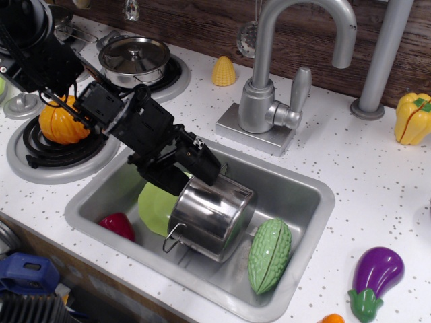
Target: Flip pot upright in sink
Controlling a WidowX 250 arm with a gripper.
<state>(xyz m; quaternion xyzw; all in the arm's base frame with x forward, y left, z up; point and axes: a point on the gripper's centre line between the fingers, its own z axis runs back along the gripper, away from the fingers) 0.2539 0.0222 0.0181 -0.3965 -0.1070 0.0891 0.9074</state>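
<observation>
The hand is being held low over the sink, its black tip pressed against the upper back edge of the pot. Whether the hand is clenched on the rim or only resting against it cannot be told; the fingers are being hidden by the hand's own body.

The pot is being seen lying tilted in the middle of the sink, one wire loop handle pointing toward the front wall; which end is the mouth cannot be made out. It is being leaned against a green plate on its left, and a green bumpy gourd is lying just beside it on the right. A red pepper is sitting near the front-left corner, apart from the pot.

Judged from this, the step in hand is getting a hold on the rim before tipping. For it to be done well, the rim should be pinched firmly rather than pushed, since polished steel is likely to slip. The pot should be rotated about its low edge and kept from sliding. The lift should be kept small so the gourd is not being knocked and the plate is not being dragged. The tap behind is being left well apart.
</observation>
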